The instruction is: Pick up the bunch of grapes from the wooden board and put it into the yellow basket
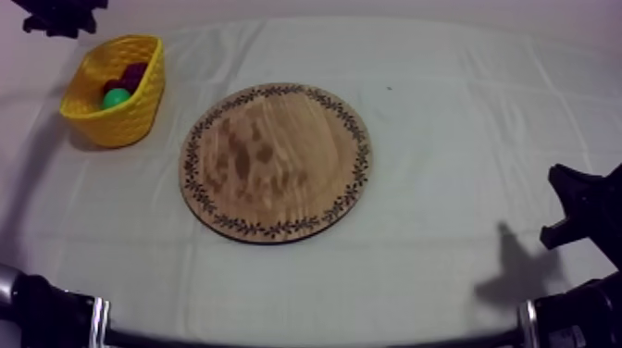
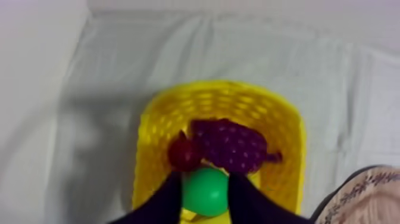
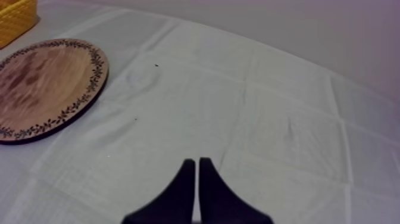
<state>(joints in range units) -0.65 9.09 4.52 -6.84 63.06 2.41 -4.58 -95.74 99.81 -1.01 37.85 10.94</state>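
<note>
**Left tool** (image 2: 204, 176): released. Its two black fingers (image 2: 168, 201) stand apart above the near side of the basket (image 2: 280, 128) and grip nothing. A green fruit (image 2: 205, 192) shows in the gap between them, lying in the basket. The fingers do not touch it.

**Grapes** (image 2: 229, 145): in the basket, lying across its middle just beyond the green fruit. A small red fruit (image 2: 183, 154) sits against one end of the bunch.

**Right tool** (image 3: 197, 161): clenched on nothing, the fingers laid together as a narrow wedge. It hangs over bare cloth, well apart from the board (image 3: 47, 83).

**Top view**: gives the layout. The basket (image 1: 139, 116) is at the far left of the worktop (image 1: 444, 111). The board (image 1: 276, 162) lies at the centre, near the basket but apart from it, with a strip of cloth between. The left arm (image 1: 60, 14) comes in behind the basket, and the right arm (image 1: 588, 208) sits low at the right edge. Here the grapes (image 1: 136, 74) read as a dark patch beside the green fruit (image 1: 116, 97).

**Left wrist view**: resolves the basket's contents fruit by fruit, with an edge of the board (image 2: 366, 190) close by.

**Right wrist view**: gives the board's patterned rim, and a corner of the basket (image 3: 15, 18) beyond it.
</note>
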